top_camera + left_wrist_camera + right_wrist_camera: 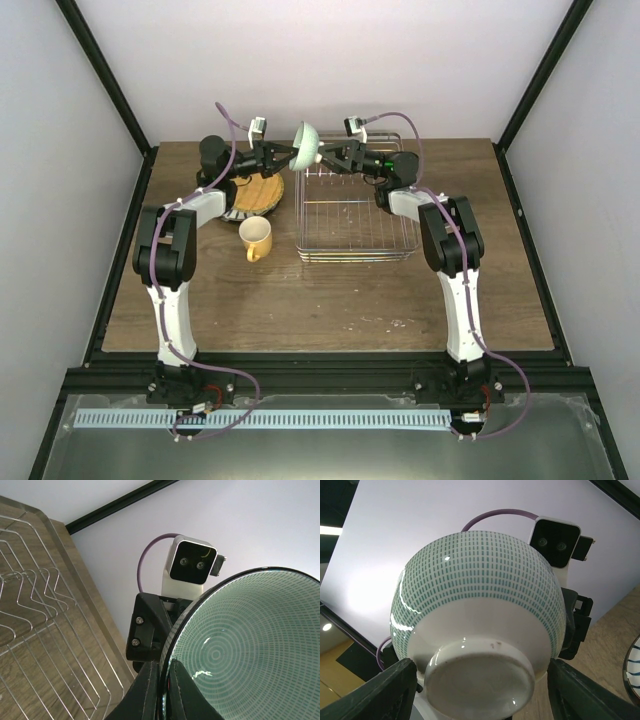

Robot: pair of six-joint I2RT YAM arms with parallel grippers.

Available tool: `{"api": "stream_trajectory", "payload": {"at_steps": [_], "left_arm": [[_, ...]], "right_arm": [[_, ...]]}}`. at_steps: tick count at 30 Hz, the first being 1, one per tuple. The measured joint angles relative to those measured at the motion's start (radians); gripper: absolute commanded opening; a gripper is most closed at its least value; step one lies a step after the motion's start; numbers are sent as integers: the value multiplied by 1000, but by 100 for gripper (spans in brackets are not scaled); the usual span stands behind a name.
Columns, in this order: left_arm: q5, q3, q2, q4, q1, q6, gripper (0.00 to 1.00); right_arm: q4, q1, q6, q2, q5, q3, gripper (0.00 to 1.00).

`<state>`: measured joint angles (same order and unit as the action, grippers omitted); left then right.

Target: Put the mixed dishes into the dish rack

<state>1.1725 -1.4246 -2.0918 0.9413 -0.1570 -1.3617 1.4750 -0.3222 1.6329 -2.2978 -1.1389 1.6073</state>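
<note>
The pale green bowl (307, 143) is held on edge in the air above the far left corner of the dish rack (355, 215). My left gripper (289, 154) is shut on its rim; in the left wrist view the fingers (150, 690) pinch the rim beside the bowl's patterned inside (250, 650). My right gripper (325, 156) is open, and its fingers (375, 692) stand on either side of the bowl's white foot (480, 680) with gaps showing. The yellow mug (256, 238) stands left of the rack. A stack of plates (258, 192) lies partly under my left arm.
The rack's wires (40, 630) lie left of the bowl in the left wrist view. A striped plate's edge (633, 670) shows at the right of the right wrist view. Black frame posts and pale walls border the wooden table (330, 300).
</note>
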Motion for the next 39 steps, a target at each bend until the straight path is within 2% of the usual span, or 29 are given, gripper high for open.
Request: {"api": "stream_trajectory", "payload": {"at_steps": [4,12,29,33,37,39], "left_arm": [[-1,0,0,0,0,0,0],[-4,0,0,10,1,-11,0],[-4,0,-5,36,1,-33,0],[-4,2,-19,66,1,-47,0],[-5,13,-18,26,2,2,0],[-6,13,-13,-35,2,58,0]], "right_arm": [[1,0,0,0,2,2,65],[9,1,7,0,6,10,42],[19,2,10,-3,10,10,31],[14,2,6,-7,8,10,24],[11,2,6,-16,2,10,23],[3,3,5,-22,-5,10,17]]}}
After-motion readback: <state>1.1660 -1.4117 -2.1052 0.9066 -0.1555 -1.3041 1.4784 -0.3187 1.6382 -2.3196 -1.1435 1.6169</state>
